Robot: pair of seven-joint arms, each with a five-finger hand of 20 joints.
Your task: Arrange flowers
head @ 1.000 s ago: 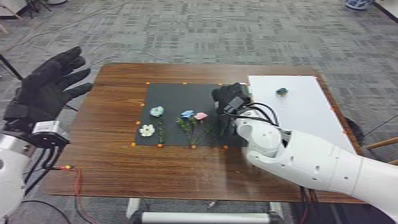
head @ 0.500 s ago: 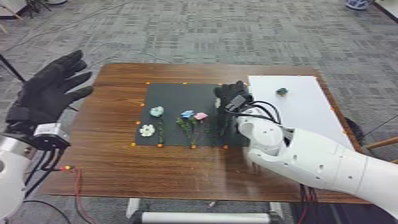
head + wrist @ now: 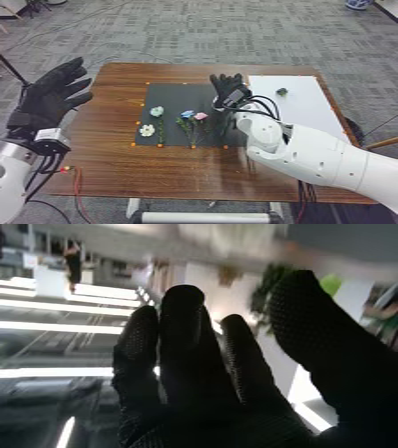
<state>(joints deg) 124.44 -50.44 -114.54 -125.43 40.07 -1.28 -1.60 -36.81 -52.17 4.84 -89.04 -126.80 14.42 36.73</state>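
Observation:
In the head view my right hand [image 3: 228,86] is over the right part of the dark mat [image 3: 178,94], its fingers spread and straight. In the right wrist view the right hand [image 3: 191,354] holds nothing. On the mat lie a pale green flower [image 3: 157,111], a blue flower [image 3: 187,114], a pink flower [image 3: 201,116] and a white flower [image 3: 147,130], some with green stems. A small dark green item [image 3: 282,92] rests on the white sheet [image 3: 306,107]. My left hand [image 3: 49,95] is open beyond the table's left edge.
The brown wooden table [image 3: 115,165] carries small orange markers around the mat. A red cable [image 3: 78,187] hangs down near the table's front left corner. The right forearm [image 3: 306,157] crosses the table's front right part and the sheet's near edge.
The right hand has moved a little toward the table's far side, and its fingers have spread. The left hand has shifted slightly, with its fingers still extended. The flowers lie as before.

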